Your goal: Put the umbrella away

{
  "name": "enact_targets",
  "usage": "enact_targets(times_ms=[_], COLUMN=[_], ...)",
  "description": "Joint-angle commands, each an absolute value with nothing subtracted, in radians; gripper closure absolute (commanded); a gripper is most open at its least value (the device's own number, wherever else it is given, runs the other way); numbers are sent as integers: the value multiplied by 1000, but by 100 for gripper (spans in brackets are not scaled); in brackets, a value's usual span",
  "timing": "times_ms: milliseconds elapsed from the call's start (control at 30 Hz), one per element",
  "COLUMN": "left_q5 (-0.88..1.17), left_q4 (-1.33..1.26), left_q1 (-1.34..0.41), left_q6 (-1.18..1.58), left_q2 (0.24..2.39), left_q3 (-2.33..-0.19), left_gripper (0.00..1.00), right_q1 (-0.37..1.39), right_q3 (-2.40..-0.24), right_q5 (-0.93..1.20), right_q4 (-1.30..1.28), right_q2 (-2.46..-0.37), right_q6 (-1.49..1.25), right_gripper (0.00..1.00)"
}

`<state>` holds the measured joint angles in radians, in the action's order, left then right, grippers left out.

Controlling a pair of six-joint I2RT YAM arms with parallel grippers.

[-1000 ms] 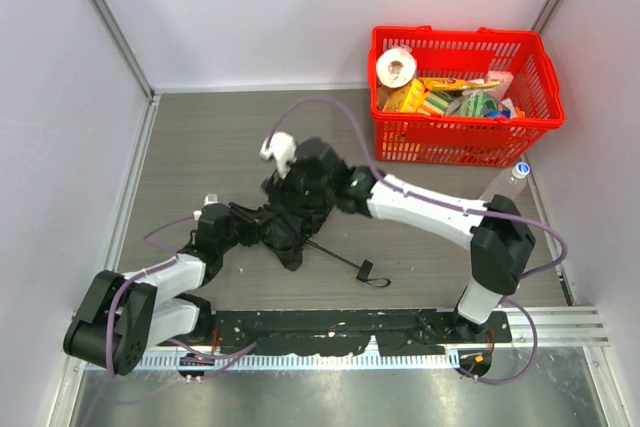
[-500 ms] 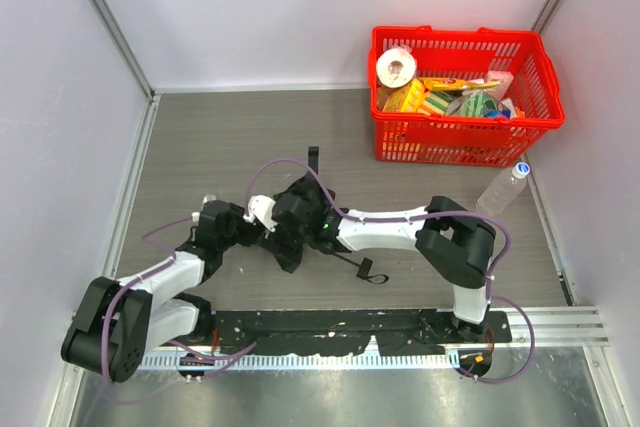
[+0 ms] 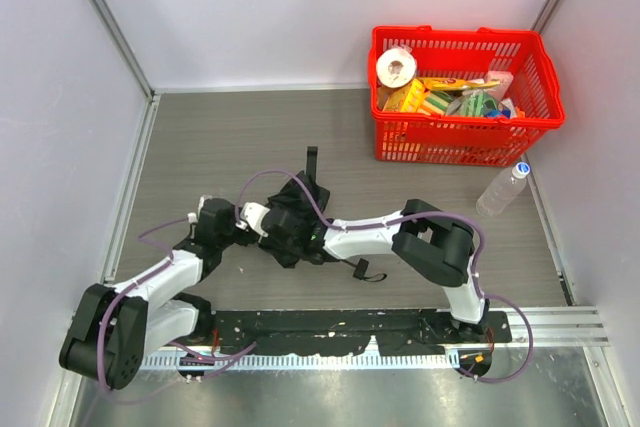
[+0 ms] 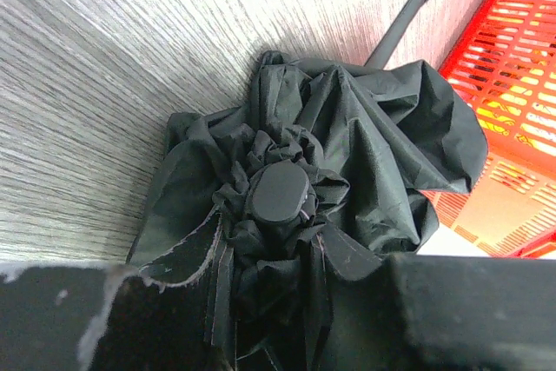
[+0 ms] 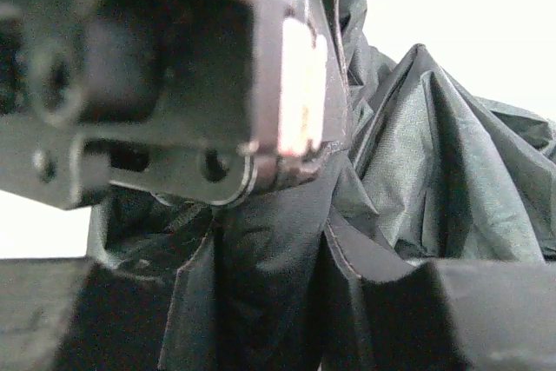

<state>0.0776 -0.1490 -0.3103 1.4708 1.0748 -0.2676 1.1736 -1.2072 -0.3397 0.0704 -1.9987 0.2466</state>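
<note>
The left fingers [image 4: 74,323] sit at the bottom edge of the left wrist view, clenched on the crumpled black fabric of the umbrella [image 4: 365,128]. The fabric runs down between them below its round black cap [image 4: 278,193]. The umbrella lies bunched on the grey tabletop [image 3: 220,137], left of centre in the top view, with a narrow black strap [image 3: 312,159] poking toward the upper frame.

Just right of it, the right fingers [image 5: 486,319] have fabric between them. Whether they press on it cannot be told. A wrist loop [image 3: 366,270] trails on the tabletop at lower centre.

In the upper right stands a red basket [image 3: 460,122] with a paper roll [image 3: 396,67] and coloured packets whose print is too small to read. A clear bottle [image 3: 500,192] lies just below it.

A second earlier the right arm was stretched out, with its hand raised above the umbrella. Now it is folded, and its fingers are low against the bundle, close to the left ones. The fabric is gathered tighter, while the left arm, basket and bottle are where they were.
</note>
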Motion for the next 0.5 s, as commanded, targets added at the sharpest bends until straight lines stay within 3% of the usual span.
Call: enact_targets(times_ms=[0, 100, 200, 233, 367, 467], left_q5=[81, 101, 89, 81, 100, 139], left_q4=[-60, -60, -35, -31, -38, -67], left_q1=[-311, -311, -311, -310, -292, -270], left_q6=[1476, 1471, 1422, 1395, 1321, 1276], left_q2=[1060, 1072, 1078, 1081, 1107, 1120], left_q3=[-301, -322, -363, -380, -419, -416], left_gripper=[100, 100, 100, 95, 53, 40], right_q1=[1092, 1039, 990, 983, 931, 914], right_q3=[-1210, -1261, -1282, -1292, -1316, -1321], right_q5=[-278, -143, -16, 29, 169, 227], right_q4=[-89, -152, -198, -210, -267, -285], right_q2=[-2037, -2051, -2065, -2068, -2092, -2106], right_q6=[180, 125, 94, 81, 40, 20], right_gripper=[79, 98, 99, 99, 99, 99])
